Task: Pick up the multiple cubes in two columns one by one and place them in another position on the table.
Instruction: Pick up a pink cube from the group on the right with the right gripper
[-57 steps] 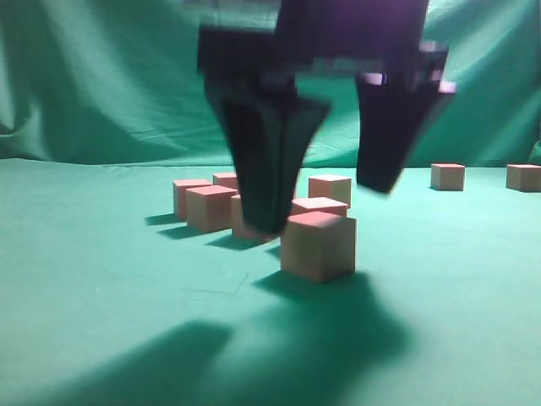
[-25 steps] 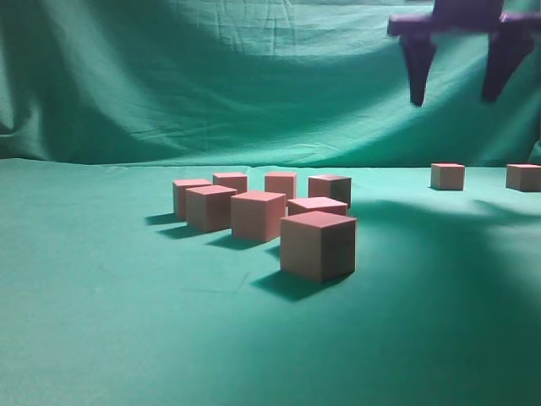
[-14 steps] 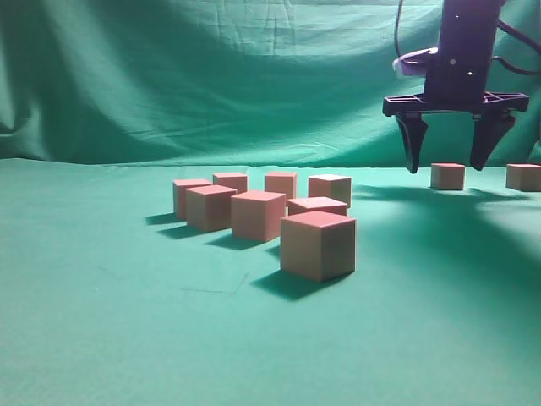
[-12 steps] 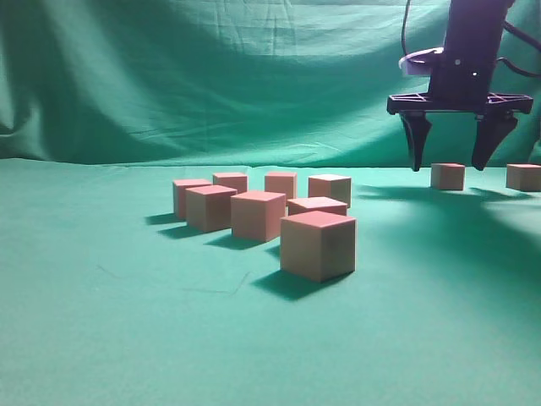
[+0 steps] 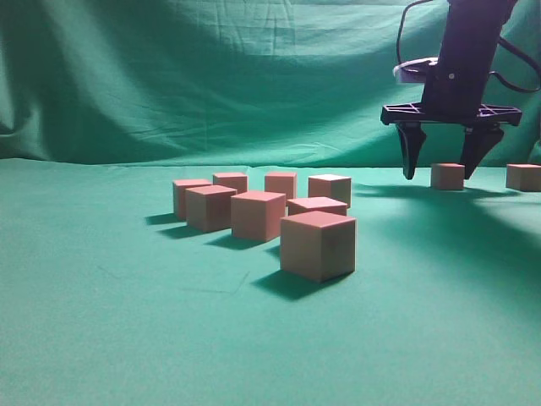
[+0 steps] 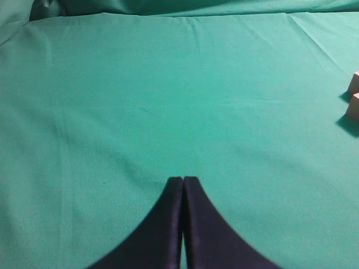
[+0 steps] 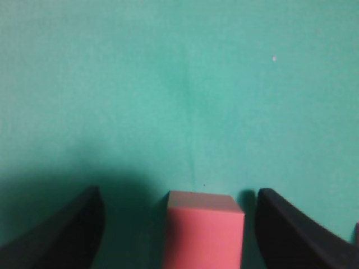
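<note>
Several tan cubes with reddish-pink tops stand in two columns mid-table, the nearest cube (image 5: 318,245) in front. A single cube (image 5: 447,176) sits at the back right. My right gripper (image 5: 437,173) hangs over it, open, one finger on each side. In the right wrist view that cube (image 7: 205,235) stands between the dark fingers (image 7: 84,224) with a gap on both sides, nothing touching; my right gripper (image 7: 178,191) holds nothing. My left gripper (image 6: 183,179) is shut and empty over bare green table (image 6: 168,101); it is out of the exterior view.
Another lone cube (image 5: 523,177) sits at the far right edge. Two cube corners (image 6: 354,105) show at the right edge of the left wrist view. A wrinkled green backdrop (image 5: 211,76) rises behind the table (image 5: 127,321).
My right gripper left the cluster, swung high to the back right and came down around the far cube. Its jaws have narrowed slightly. No cube has moved.
</note>
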